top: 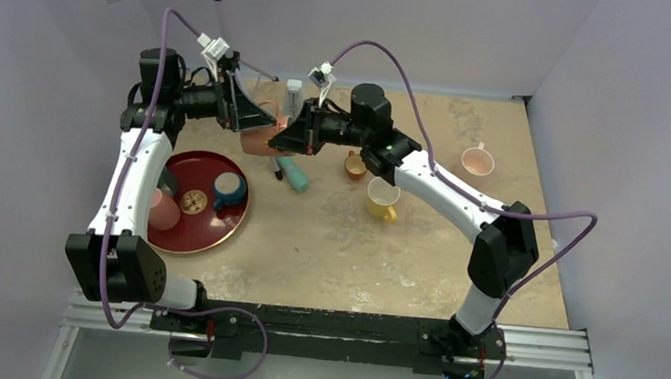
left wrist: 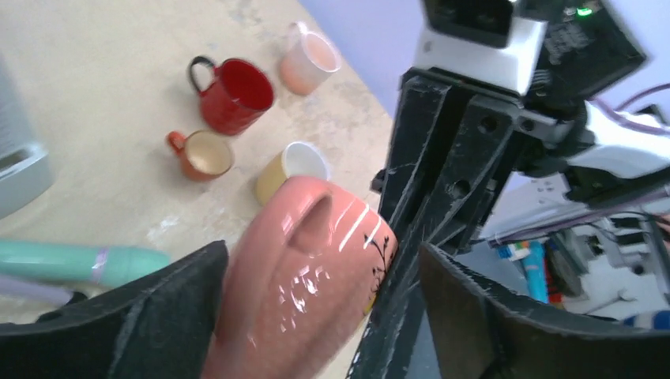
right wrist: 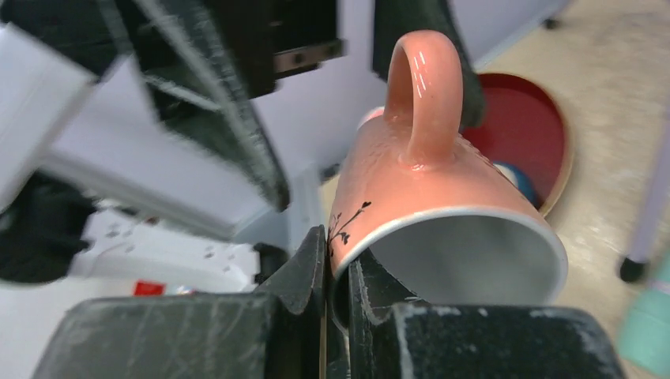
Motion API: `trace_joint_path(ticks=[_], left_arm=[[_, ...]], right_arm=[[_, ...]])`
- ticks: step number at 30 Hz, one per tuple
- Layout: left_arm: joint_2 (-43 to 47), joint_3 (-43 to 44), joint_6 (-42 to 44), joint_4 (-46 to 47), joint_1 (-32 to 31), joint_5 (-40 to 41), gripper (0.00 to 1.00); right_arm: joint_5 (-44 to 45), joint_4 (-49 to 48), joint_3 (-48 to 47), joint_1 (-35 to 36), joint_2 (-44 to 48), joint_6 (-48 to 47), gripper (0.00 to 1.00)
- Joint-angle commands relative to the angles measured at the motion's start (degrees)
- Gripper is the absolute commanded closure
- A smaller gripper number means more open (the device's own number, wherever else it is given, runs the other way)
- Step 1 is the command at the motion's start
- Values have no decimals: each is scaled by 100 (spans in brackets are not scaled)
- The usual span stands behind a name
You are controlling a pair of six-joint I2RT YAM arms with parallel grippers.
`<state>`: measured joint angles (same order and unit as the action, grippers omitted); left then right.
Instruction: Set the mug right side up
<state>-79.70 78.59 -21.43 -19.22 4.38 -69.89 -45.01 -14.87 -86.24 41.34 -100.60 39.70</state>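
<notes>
Two grippers meet at the pink mug [right wrist: 427,197], which hangs in the air above the tabletop [top: 354,246], tilted, its mouth toward the right wrist cam. The right gripper [right wrist: 338,276] has its jaws clamped on the rim, one inside & one outside. The left gripper [left wrist: 320,264] has its jaws apart around the body, not yet closed on it. Best I think: close left on the body w/ the handle free, only then release the rim, so the mug doesn't slip

Pale lilac walls [top: 645,70], mottled tan table [top: 354,246]
</notes>
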Motion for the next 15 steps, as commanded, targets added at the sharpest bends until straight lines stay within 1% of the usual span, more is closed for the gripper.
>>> trace_joint_path(ticks=[1,2,3,5,8,10,12,15], left_arm=[[-117,903,1647,-2703,192,949,0],[-170,1111,2155,-3231,254,1358,0],[-205,1244,2610,-3616,313,1788,0],[-219,1277,3386,-4104,334,2804,0],[-137,894,4229,-4331,334,3895,0],[-117,545,4719,-4512,327,4259,1],[-101,157,5019,-4510,325,4481,9],[-74,-563,5206,-4122,314,4945,28]], right_arm=[[2951,2677,-807,144,312,-1946,100],[3629,3207,-880,206,320,-2231,100],[4112,3653,-905,265,303,-2479,100],[4767,4445,-941,405,173,-2687,100],[5608,5459,-980,618,-43,-2681,100],[5943,5946,-1017,715,-179,-2573,100],[6031,6225,-1013,801,-285,-2485,100],[6056,6514,-1031,928,-490,-2434,100]])
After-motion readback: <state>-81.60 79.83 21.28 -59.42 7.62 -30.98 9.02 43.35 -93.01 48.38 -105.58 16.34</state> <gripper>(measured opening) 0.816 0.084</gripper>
